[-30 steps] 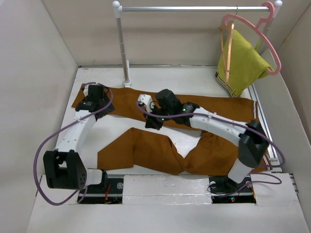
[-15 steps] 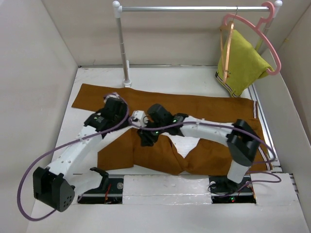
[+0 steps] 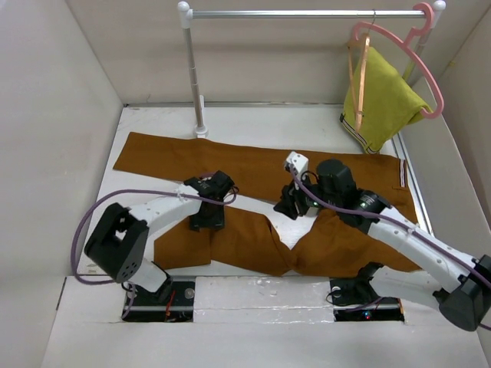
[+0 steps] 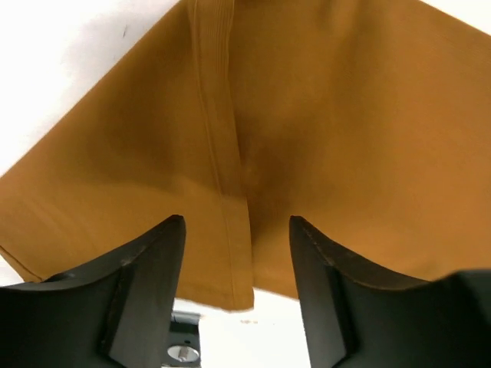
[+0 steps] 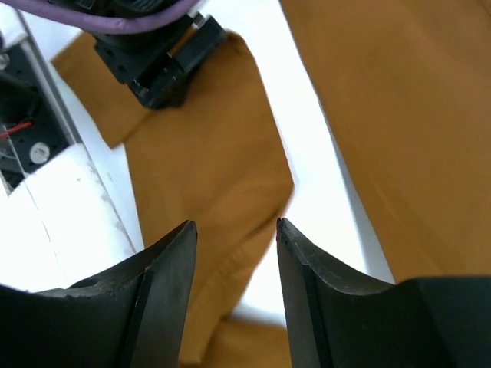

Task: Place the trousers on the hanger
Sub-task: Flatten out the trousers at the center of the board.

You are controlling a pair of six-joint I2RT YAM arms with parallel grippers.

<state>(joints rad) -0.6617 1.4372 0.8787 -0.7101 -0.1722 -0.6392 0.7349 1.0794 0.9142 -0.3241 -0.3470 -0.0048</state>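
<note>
The rust-brown trousers [image 3: 253, 165] lie spread on the white table [image 3: 268, 123], one leg along the back and the other folded toward the front edge. My left gripper [image 3: 205, 221] hovers open over the near leg's left part; the left wrist view shows cloth [image 4: 322, 115] and a hem between its fingers [image 4: 146, 291], nothing gripped. My right gripper [image 3: 286, 208] stands open over the gap between the two legs, above cloth [image 5: 222, 184] and bare table. The thin wooden hanger [image 3: 358, 77] hangs from the rail at the back right.
A metal rail [image 3: 307, 13] on a post [image 3: 192, 69] spans the back. A pink hanger [image 3: 420, 65] with a yellow-green garment [image 3: 387, 100] hangs beside the wooden one. Walls close in left, right and behind. The left gripper's body [image 5: 153, 61] shows in the right wrist view.
My left arm swung from the back leg's left part to the near trouser leg. My right gripper opened and moved from the middle toward the right. The near leg and the white gap stayed as they were.
</note>
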